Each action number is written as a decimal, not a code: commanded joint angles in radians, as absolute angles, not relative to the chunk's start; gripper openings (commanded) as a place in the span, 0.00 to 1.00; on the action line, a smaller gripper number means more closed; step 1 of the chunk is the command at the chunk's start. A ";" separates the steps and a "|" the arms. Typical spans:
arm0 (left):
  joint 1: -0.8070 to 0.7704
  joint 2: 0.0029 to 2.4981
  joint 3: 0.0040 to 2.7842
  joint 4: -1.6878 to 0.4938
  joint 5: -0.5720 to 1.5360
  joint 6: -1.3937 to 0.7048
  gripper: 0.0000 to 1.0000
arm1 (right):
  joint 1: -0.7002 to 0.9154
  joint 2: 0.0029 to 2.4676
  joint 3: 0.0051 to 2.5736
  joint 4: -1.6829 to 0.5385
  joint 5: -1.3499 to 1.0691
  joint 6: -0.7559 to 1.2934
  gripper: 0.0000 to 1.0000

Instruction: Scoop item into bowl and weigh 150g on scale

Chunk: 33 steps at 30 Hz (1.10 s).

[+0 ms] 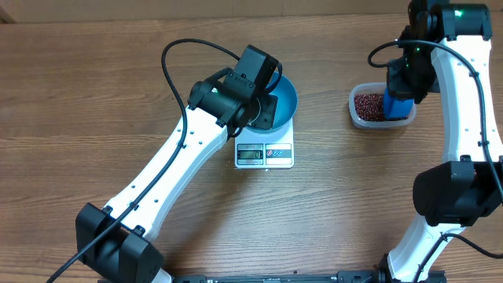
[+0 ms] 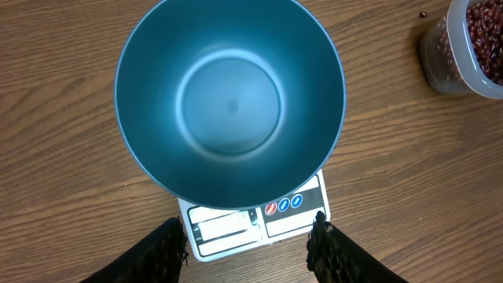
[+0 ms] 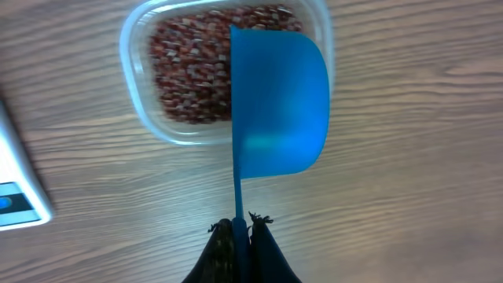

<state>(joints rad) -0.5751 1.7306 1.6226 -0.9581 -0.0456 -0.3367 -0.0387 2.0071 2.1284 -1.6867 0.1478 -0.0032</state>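
The blue bowl (image 1: 286, 96) (image 2: 230, 102) stands empty on the white scale (image 1: 265, 154) (image 2: 259, 224). My left gripper (image 2: 249, 232) is open over the scale's display edge, its fingers apart on either side and holding nothing. The item, dark red-brown beans (image 3: 189, 71) (image 1: 368, 103), fills a clear tub (image 3: 134, 47) at the right. My right gripper (image 3: 242, 224) is shut on the thin handle of a blue scoop (image 3: 279, 102) (image 1: 398, 107). The scoop hangs edge-on over the near right part of the tub, and I cannot tell whether it touches the beans.
The tub of beans (image 2: 471, 39) sits to the right of the scale with bare wood between them. One stray bean (image 2: 423, 14) lies on the table beside the tub. The scale's corner (image 3: 16, 200) shows at the left of the right wrist view.
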 commanded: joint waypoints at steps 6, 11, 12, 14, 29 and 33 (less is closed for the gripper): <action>-0.574 1.729 1.643 -0.958 -0.062 -0.314 0.56 | -0.042 2.037 2.101 -1.641 0.224 -0.006 0.04; -0.574 1.729 1.643 -0.968 -0.062 -0.314 0.56 | -0.041 2.072 2.067 -1.644 0.223 -0.033 0.04; -0.574 1.729 1.643 -0.969 -0.062 -0.314 0.56 | -0.041 2.086 2.059 -1.637 0.219 -0.033 0.04; -0.574 1.729 1.643 -0.968 -0.062 -0.313 0.56 | -0.041 2.091 2.043 -1.616 0.199 -0.038 0.04; -0.574 1.729 1.643 -0.967 -0.062 -0.314 0.57 | -0.042 2.092 2.004 -1.545 0.201 -0.060 0.10; -0.574 1.729 1.643 -0.967 -0.062 -0.314 0.57 | -0.042 2.092 2.004 -1.544 0.201 -0.060 0.19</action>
